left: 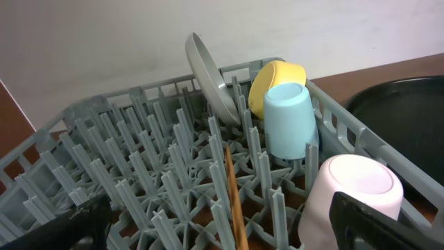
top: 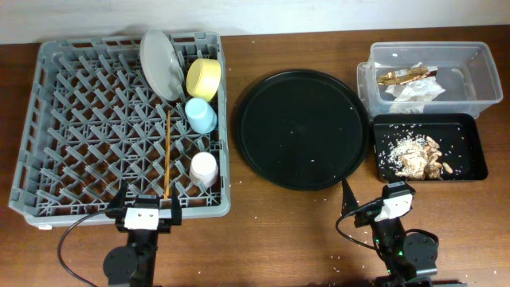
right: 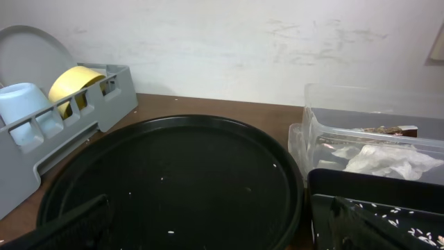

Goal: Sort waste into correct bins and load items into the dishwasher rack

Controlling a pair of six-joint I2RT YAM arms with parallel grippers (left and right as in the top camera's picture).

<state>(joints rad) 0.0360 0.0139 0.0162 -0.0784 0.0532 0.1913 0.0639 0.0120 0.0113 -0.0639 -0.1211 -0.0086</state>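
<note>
- Fingers (left: 374,222) of the left gripper (top: 148,204) are seen spread wide with nothing between them, just in front of the dishwasher rack (top: 88,119). The right gripper (top: 374,201) is likewise released and empty, near the round black tray (top: 301,127).
- Along the rack's right side, the plate (top: 162,64), yellow bowl (top: 203,78), light-blue cup (top: 201,115), pink-white cup (top: 203,167) and chopsticks (top: 167,155) are all found loaded.
- In the clear tub (top: 478,72), the snack wrapper (top: 408,76) and napkin (top: 414,94) are contained; the food scraps (top: 418,155) lie in the black rectangular tray (top: 470,159).
- Sorting and loading are judged essentially finished; nothing is left to be picked up.
- Next, only a retreat to rest seems called for, unless the scattered white specks (right: 171,234) on the round tray are to be cleared.
</note>
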